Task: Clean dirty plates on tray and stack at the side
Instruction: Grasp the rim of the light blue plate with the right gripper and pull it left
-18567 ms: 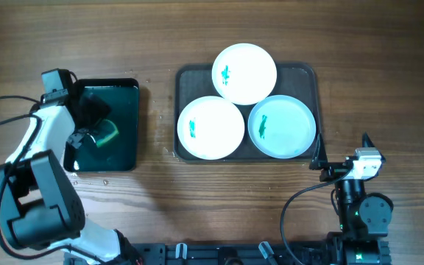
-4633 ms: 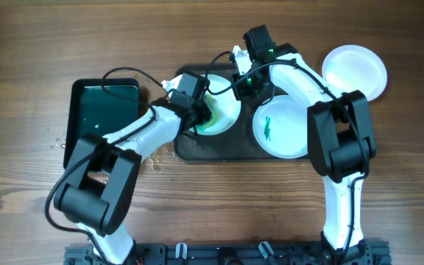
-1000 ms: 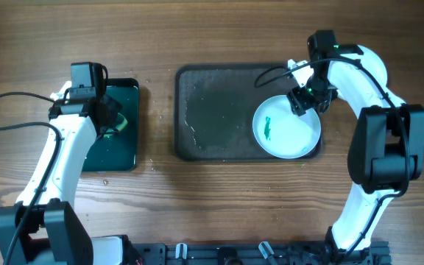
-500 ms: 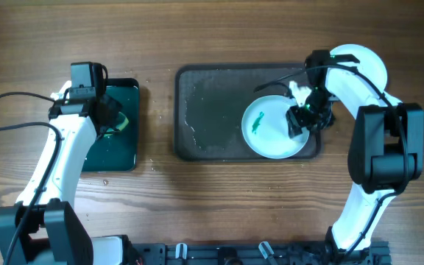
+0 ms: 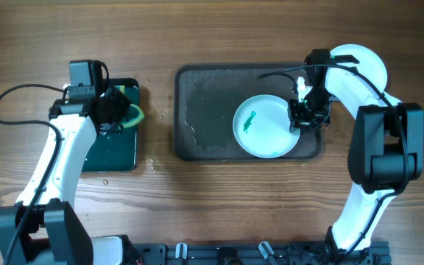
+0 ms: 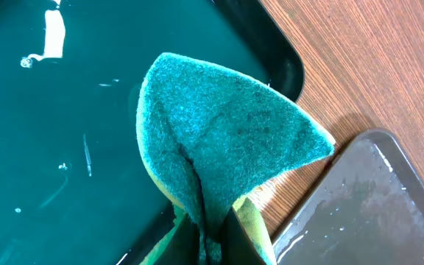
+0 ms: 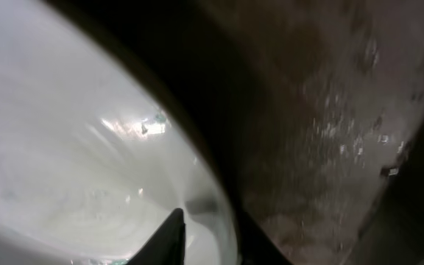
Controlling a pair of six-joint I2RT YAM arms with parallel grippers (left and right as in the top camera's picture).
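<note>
One pale plate (image 5: 265,126) with a teal-green smear (image 5: 247,121) lies on the right half of the dark tray (image 5: 205,110). My right gripper (image 5: 305,118) is shut on its right rim. In the right wrist view one fingertip (image 7: 174,224) rests inside the plate (image 7: 65,147) and the other stands outside the rim. Wiped white plates (image 5: 370,66) are stacked on the table at the upper right, partly hidden by the right arm. My left gripper (image 5: 120,115) is shut on a folded teal-and-yellow sponge (image 6: 219,140).
A smaller black tray (image 5: 109,147) with a wet teal inside sits at the left; the sponge hangs over its right edge. The big tray's wet corner (image 6: 374,206) shows in the left wrist view. Bare wooden table (image 5: 212,199) surrounds both trays.
The plate has slid leftward on the tray with the right gripper, whose jaws closed onto its rim. The left gripper shifted right with the sponge to the small tray's right edge.
</note>
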